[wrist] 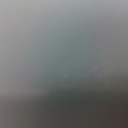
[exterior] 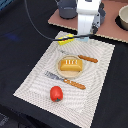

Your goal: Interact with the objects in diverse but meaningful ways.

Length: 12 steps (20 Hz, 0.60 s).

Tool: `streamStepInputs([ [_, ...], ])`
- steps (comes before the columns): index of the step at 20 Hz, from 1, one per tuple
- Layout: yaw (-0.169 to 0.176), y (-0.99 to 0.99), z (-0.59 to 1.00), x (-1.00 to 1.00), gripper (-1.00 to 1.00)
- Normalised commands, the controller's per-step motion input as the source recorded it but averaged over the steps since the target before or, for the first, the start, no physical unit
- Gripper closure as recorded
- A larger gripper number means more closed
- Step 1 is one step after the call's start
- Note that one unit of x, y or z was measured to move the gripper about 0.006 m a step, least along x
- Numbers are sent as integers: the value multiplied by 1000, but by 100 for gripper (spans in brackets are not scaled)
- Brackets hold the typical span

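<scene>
In the exterior view an orange-yellow bread loaf (exterior: 70, 64) lies on a round tan plate (exterior: 60, 71) in the middle of a striped placemat (exterior: 102, 70). A red tomato (exterior: 56, 93) sits near the mat's front edge. A yellow butter packet (exterior: 67, 40) lies at the mat's far corner. My gripper (exterior: 82, 34) hangs well above the table, in that view beside the packet's end, and whether it touches or holds it is unclear. Behind the gripper stands a dark grey frying pan (exterior: 66, 10), partly hidden by it. The wrist view is a uniform grey blur.
A wooden-handled knife (exterior: 82, 57) lies beyond the plate and a wooden-handled fork (exterior: 66, 80) in front of it. A brown board (exterior: 111, 26) at the back carries a pale bowl (exterior: 123, 18). A black cable (exterior: 35, 25) arcs to the arm. The table is dark cloth.
</scene>
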Motion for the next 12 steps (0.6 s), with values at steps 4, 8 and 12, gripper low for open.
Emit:
streamStepInputs([
  [4, -19, -486, -33, -629, 100],
  [8, -28, -453, -283, -723, 100],
  [12, -35, -438, -355, -733, 100],
])
